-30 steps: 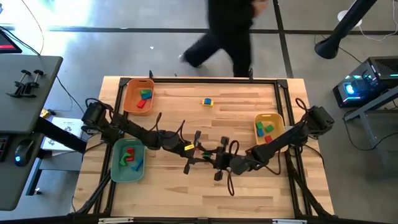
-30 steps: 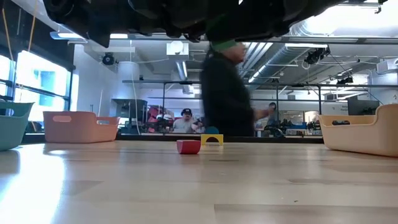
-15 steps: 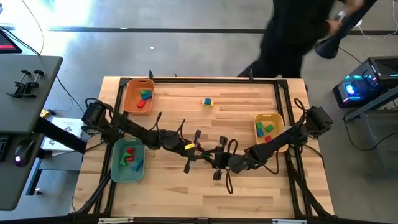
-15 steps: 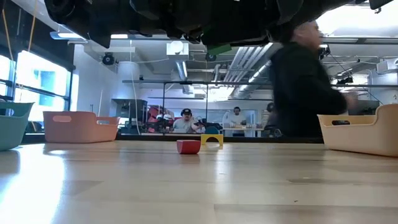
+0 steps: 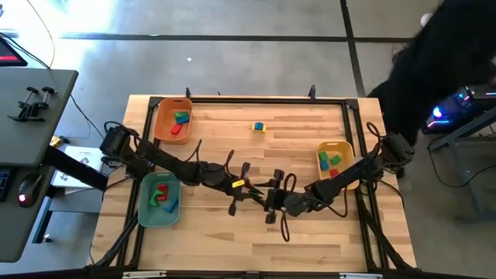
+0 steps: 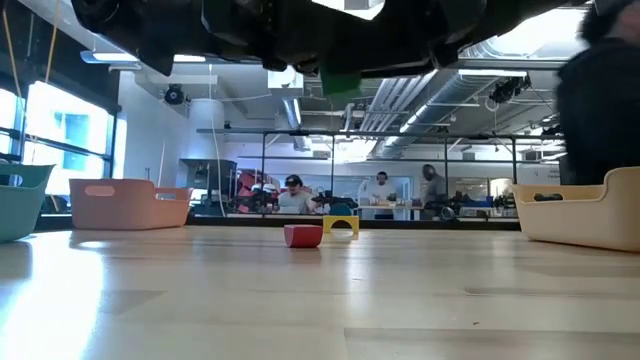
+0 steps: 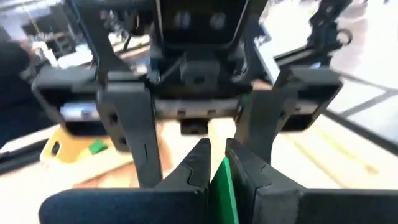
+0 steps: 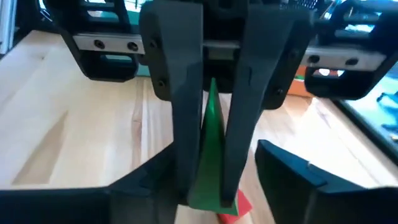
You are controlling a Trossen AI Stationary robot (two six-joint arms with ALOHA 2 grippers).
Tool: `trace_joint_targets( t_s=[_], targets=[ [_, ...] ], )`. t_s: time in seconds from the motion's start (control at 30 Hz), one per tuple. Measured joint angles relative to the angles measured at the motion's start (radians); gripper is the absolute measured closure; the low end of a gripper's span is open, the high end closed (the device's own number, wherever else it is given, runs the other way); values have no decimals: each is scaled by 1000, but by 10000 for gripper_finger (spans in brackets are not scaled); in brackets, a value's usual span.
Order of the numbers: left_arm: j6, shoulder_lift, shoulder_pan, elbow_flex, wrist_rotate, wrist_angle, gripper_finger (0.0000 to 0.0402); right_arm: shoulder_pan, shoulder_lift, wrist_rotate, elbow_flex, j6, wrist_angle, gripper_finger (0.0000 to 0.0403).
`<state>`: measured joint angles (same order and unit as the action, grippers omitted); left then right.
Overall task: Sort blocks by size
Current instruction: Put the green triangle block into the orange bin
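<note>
Two grippers meet above the middle of the desk point(image 5: 232, 240), held up in the air. The left gripper point(image 7: 216, 163) is clenched on a thin green block point(image 7: 222, 186) — its fingers press the block from both sides. In the right wrist view the same green block stands upright between the left arm's dark fingers point(image 8: 180, 93), while the right gripper point(image 8: 214, 177) has its own fingers spread apart, released on each side of it. In the low view the green block shows high under the dark arms. Below, on the desk, a red block point(image 6: 303, 235) lies near a yellow arch block point(image 6: 340, 224) with a blue piece by it. Other blocks are already in the orange tray point(image 5: 161, 124), the teal tray point(image 5: 146, 203) and the yellow tray point(image 5: 345, 149). A person in dark clothes point(image 5: 442, 70) is just beside the desk's far right corner.
</note>
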<state>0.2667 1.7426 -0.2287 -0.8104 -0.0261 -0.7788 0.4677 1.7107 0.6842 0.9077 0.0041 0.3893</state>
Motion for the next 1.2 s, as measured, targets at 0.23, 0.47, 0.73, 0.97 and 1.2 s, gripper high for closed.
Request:
trace_joint_targets(
  t_s=[0.23, 0.47, 0.73, 0.97, 1.2],
  targets=[
    [7, -69, -2, 0, 66, 162, 383, 36, -43, 127, 1, 7, -121, 189],
    [-6, -231, -5, 2, 351, 469, 383, 96, -131, 237, 1, 110, -300, 188],
    [-280, -467, 167, 2, 738, 1038, 383, 116, -146, 236, 1, 128, -326, 188],
    [-524, -565, 619, 2, 606, 1386, 383, 116, -146, 224, 0, 137, -344, 188],
    [-477, -508, 969, 2, 445, 1416, 383, 116, -146, 223, 0, 138, -349, 188]
  ],
)
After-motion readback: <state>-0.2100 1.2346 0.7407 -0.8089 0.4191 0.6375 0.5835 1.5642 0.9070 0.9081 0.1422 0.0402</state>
